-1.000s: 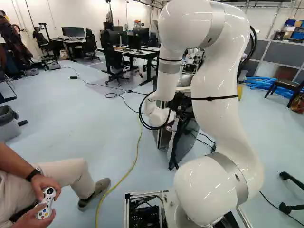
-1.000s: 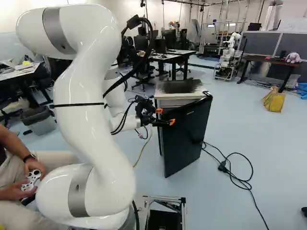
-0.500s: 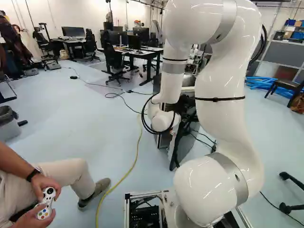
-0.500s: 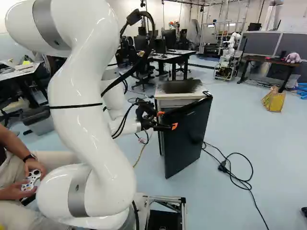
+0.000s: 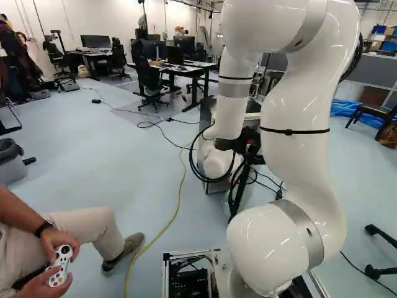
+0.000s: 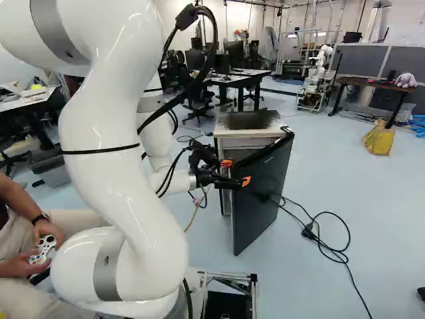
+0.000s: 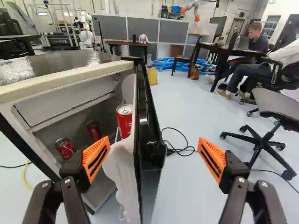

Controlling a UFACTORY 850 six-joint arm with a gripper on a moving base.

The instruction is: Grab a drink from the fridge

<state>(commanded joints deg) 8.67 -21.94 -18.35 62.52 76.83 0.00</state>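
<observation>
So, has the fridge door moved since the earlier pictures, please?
Yes. In the right base view, the fridge door has swung wider open: its free edge now stands farther out from the fridge cabinet, which has not shifted.

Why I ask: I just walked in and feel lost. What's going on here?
A robot arm is at a small fridge with its door ajar. The open claw straddles the door's edge, gripping nothing. Red cans sit inside, none in the claw. A person nearby holds a game controller, perhaps steering it.
</observation>
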